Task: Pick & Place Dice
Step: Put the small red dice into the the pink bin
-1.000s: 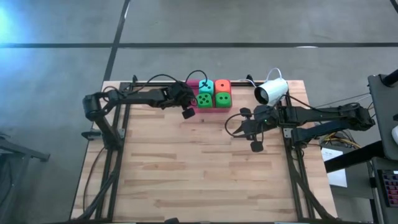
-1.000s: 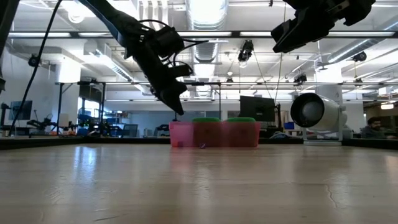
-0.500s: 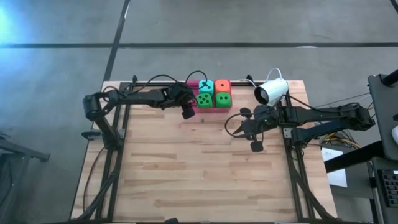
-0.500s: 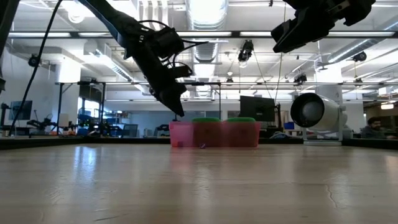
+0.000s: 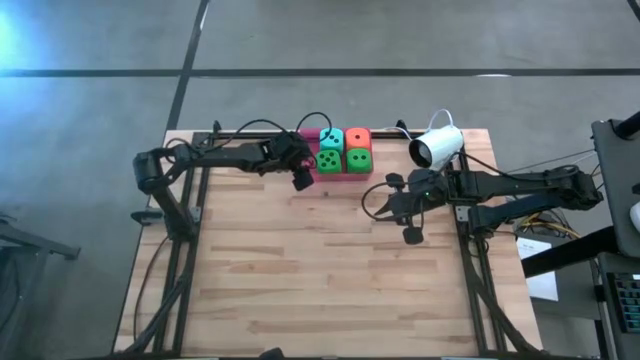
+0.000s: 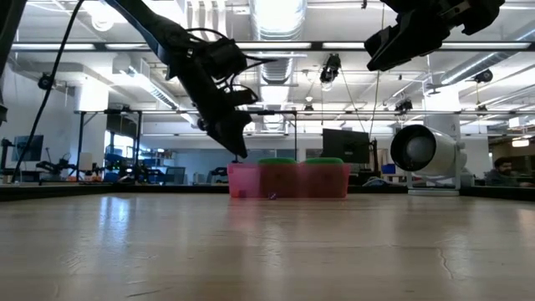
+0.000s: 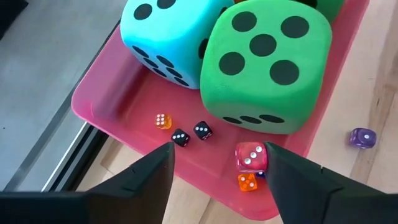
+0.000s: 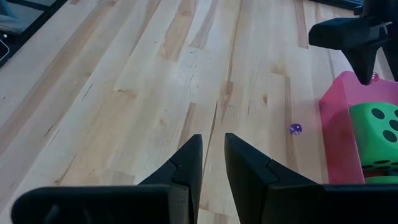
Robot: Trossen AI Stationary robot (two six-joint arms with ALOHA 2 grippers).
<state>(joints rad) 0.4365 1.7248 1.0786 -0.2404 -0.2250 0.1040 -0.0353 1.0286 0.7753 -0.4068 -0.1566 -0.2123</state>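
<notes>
- Above the floor of the pink tray, a small red die is still up between the left gripper's fingertips, close to one of them. A small orange die lies just beside it, nearer the tray's rim.
- Three more small dice lie loose in the same end of the tray: two black and another orange.
- The big foam dice fill the rest of the tray. The teal one and a green one are packed touching each other, just behind the small dice.
- One small purple die is still outside the tray, on the wood just beside its long side.
- The left gripper has spread its fingers within the last second. They now stand wide apart over the tray's end, gripping nothing, and the arm has hardly moved off that spot.
- My reading is that this was a release, most likely of the red die, so one more placement looks nearly done.
- The purple die looks like the next pick.
- The right gripper waits above the table, well away from the tray. Its fingers are closed to a narrow slit and hold nothing.
</notes>
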